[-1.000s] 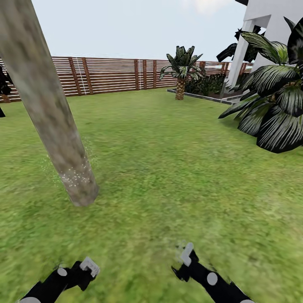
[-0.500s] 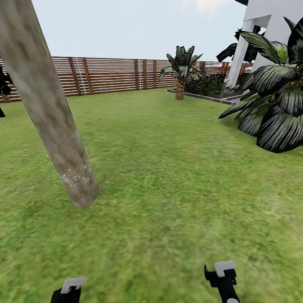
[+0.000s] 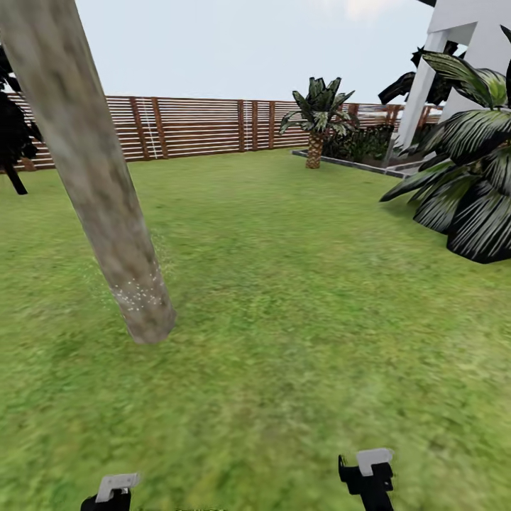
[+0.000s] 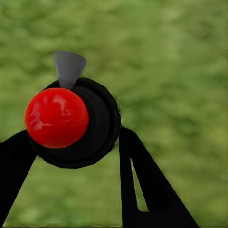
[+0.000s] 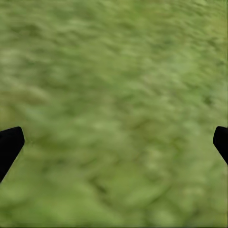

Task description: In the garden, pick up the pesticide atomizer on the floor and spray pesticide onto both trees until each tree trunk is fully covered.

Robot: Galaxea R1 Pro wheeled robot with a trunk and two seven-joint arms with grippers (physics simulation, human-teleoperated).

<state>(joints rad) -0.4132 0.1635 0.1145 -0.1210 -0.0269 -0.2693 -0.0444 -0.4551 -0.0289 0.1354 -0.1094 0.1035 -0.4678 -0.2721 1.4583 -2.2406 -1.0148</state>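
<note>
Tree trunk [image 3: 106, 206]: forward left, rising from the lawn [image 3: 298, 298]. Fence [image 3: 199, 126]: behind it, across the lawn's far edge. Palm [image 3: 317, 117]: far right, before the fence. Building [image 3: 468, 42]: far right. Leafy plant [image 3: 472, 191]: right edge, before the building.

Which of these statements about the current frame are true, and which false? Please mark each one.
1. The left gripper holds the atomizer, a black body with a red ball top. True.
2. The right gripper is shut on a tool. False: its fingers stand wide apart over bare grass.
3. White speckles dot the lower part of the tree trunk. True.
4. The fence is white metal. False: it is reddish-brown horizontal slats.
5. A small palm stands near the fence. True.
</note>
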